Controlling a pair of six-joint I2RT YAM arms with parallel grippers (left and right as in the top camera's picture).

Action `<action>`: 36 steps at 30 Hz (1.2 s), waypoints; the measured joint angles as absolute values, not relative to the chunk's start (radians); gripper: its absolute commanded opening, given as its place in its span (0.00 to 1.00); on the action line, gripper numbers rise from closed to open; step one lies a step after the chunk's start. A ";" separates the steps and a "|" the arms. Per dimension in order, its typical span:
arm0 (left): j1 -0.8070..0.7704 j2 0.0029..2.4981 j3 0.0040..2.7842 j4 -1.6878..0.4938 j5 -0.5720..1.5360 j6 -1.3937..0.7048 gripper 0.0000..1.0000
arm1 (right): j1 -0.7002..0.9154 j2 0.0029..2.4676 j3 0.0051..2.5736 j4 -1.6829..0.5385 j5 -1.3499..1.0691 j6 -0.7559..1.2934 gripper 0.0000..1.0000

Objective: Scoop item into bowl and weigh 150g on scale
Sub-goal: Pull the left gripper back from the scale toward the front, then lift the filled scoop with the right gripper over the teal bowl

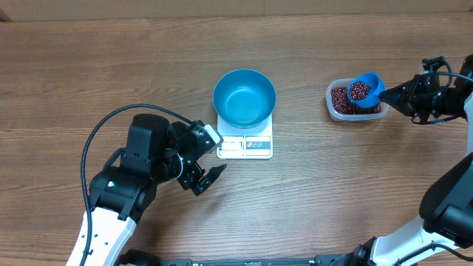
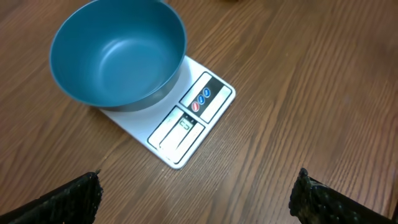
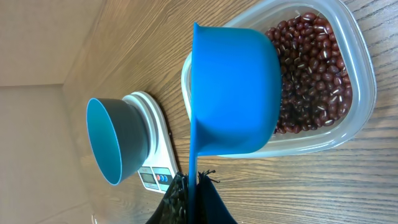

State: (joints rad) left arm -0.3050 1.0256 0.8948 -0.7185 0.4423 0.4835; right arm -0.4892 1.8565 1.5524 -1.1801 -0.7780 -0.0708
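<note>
The bowl (image 1: pixel 244 97) is seen upright on the scale (image 1: pixel 245 146), near the middle of the wooden worktop (image 1: pixel 332 199). From the left wrist view the bowl (image 2: pixel 118 53) is shown empty, its blue inside bare, and it covers most of the scale (image 2: pixel 134 121). Only the strip with the display (image 2: pixel 183 124) and the button panel (image 2: pixel 205 96) is left uncovered. The reading on the display cannot be made out.

The left fingers (image 1: pixel 211 177) are held wide apart well above the worktop, near the display edge of the scale and clear of it. Nothing is gripped between them. In the left wrist view both tips are seen at the lower corners, one finger (image 2: pixel 71 198) far from the other.

Well to the right of the scale, a clear tub (image 1: pixel 334 111) is set on the worktop, and beans (image 1: pixel 340 98) are heaped inside it. A small blue scoop (image 1: pixel 364 89) is held over the tub, and beans are seen inside the scoop from overhead. The right fingers (image 1: pixel 395 94) are clamped narrowly on the scoop's handle. In the right wrist view the scoop (image 3: pixel 233 93) is seen from outside, above the beans (image 3: pixel 317 68) in the tub (image 3: pixel 364 106), with the handle pinched between the dark fingers (image 3: pixel 177 200).
</note>
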 measured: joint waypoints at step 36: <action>-0.305 1.026 0.838 -0.598 0.419 0.474 1.00 | -0.490 1.856 1.552 -1.195 -0.807 -0.071 0.04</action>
State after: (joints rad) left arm -0.3046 1.0260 0.8379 -0.5983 0.4191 0.4744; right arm -0.4896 1.8565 1.5524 -1.1950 -0.8070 -0.0708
